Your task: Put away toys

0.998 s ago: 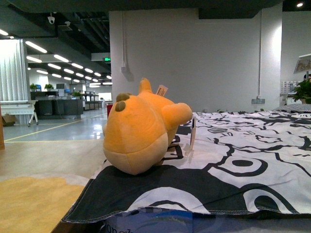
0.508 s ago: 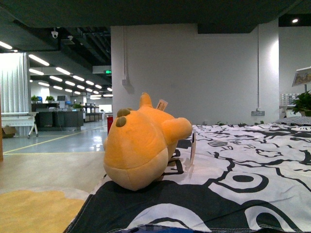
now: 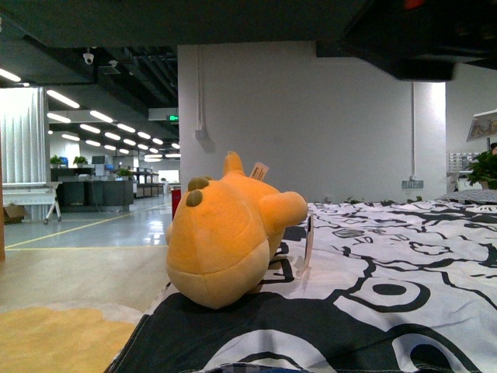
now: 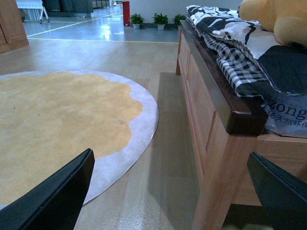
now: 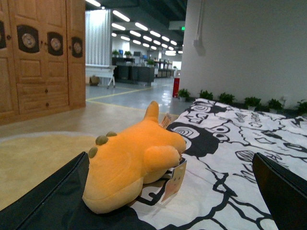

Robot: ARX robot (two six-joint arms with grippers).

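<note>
Plush animal [image 3: 225,233], orange-yellow with a paler cream underside, lies on its side on the bed [image 4: 211,120], close to that bed's corner and side edge; it rests on the black-and-white bedspread [image 3: 373,287] that covers the bed; small olive-brown spots sit on its rounded end, one pointed orange part sticks upward, and a paper hang tag [image 5: 175,179] droops from its side onto the bedspread. My left gripper [image 4: 170,153] hangs off the bed, beside its wooden side panel and above the level of the bed's top; its two dark fingers [image 4: 57,196] are spread wide with nothing between them. My right gripper [image 5: 170,155] sits high over the bed and faces the toy; its fingers [image 5: 283,191] are likewise spread wide, and the plush shows between them but farther off, ungripped. A checked sheet [image 4: 235,62] peeks from under the bedspread along the bed's edge; a round yellow rug [image 4: 57,124] with a pale grey border lies on the wood floor beside the bed; a wooden wardrobe [image 5: 38,57] stands beyond the rug, across from the bed; potted plants [image 4: 136,19] line the floor past the bed's far end. A dark shape crosses the top of the front view over the bed; it is my own arm.
</note>
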